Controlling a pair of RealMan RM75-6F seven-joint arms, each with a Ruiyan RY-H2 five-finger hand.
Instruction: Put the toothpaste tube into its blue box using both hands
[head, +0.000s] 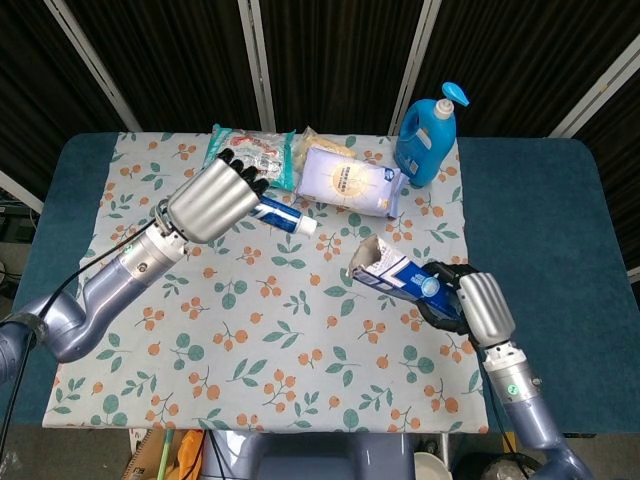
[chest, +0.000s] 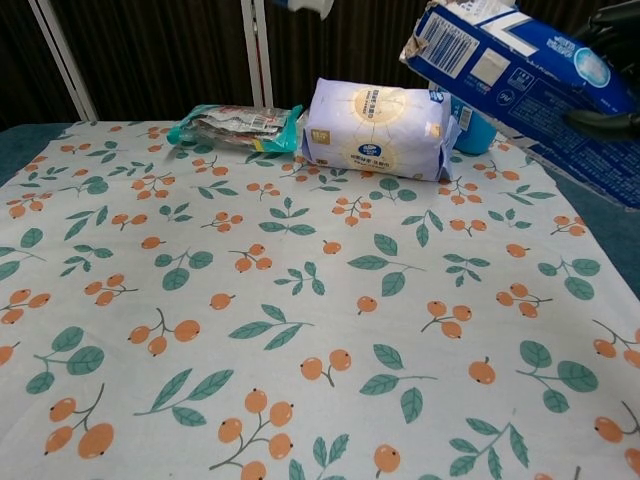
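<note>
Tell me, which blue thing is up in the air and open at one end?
The blue box, held by the right hand with its torn end open. The blue bottle stands on the table, capped.

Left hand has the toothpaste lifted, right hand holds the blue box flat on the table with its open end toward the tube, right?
Not flat on the table: the chest view shows the blue box held up in the air by the right hand. The rest holds: left hand has the toothpaste lifted.

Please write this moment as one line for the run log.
left hand: holds toothpaste tube in air | right hand: holds blue box, open end toward tube | tube not yet in box
</note>
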